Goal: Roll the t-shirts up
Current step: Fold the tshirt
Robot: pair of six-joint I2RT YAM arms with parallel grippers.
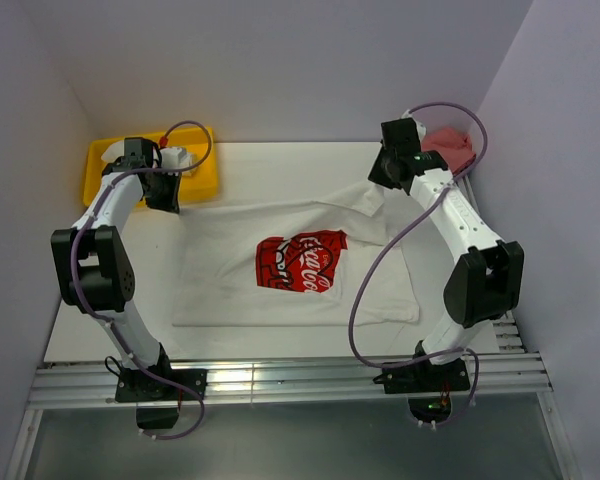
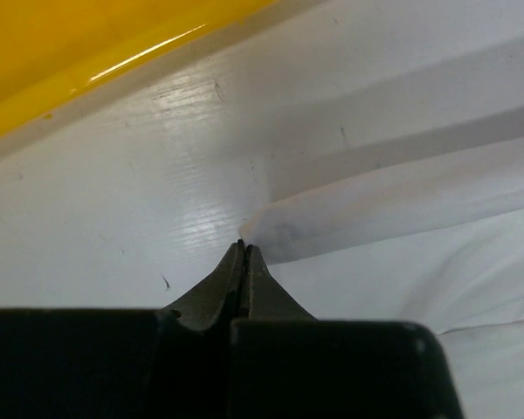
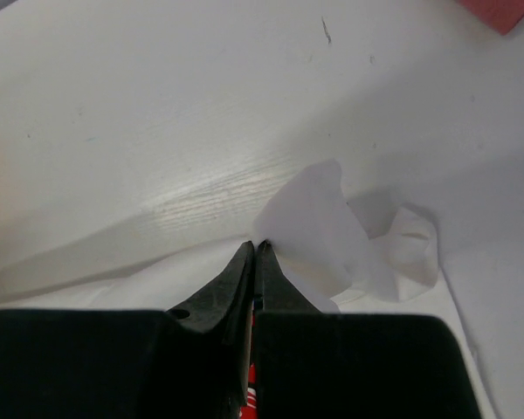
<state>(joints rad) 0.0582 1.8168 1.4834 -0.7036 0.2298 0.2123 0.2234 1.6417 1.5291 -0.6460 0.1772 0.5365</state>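
A white t-shirt with a red print lies spread flat on the white bench, between the two arms. Your left tool is pinched shut on the t-shirt's far left corner, near a yellow bin. Your right tool is pinched shut on the bunched far right corner. This looks like the start of the roll. Next, you likely need to let go of both corners near the far edge.
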